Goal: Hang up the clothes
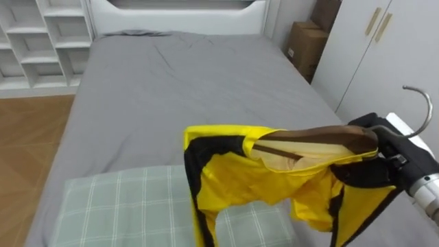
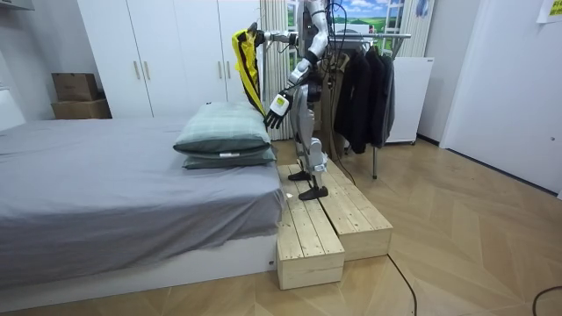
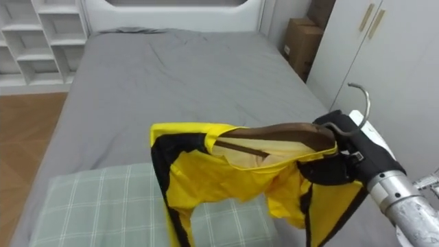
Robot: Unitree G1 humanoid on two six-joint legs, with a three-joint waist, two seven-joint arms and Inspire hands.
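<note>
A yellow and black garment [image 1: 240,178] hangs on a brown wooden hanger [image 1: 322,137] with a metal hook [image 1: 420,103]. My right hand [image 1: 384,140] is shut on the hanger's neck, just under the hook, and holds it out level above the bed. The garment droops over the pillows and shows in the room view [image 2: 247,57] at the end of my raised arm. My left hand [image 2: 277,107] hangs low by the pillows with relaxed fingers and holds nothing. I stand on a wooden platform [image 2: 325,219] beside the bed.
The grey bed [image 1: 171,89] stretches ahead, with green plaid pillows [image 1: 123,206] stacked near me. White wardrobe doors [image 1: 391,55] and cardboard boxes [image 1: 306,44] are at the right, white shelves [image 1: 41,41] at the far left. A rack of dark clothes [image 2: 364,88] stands behind me.
</note>
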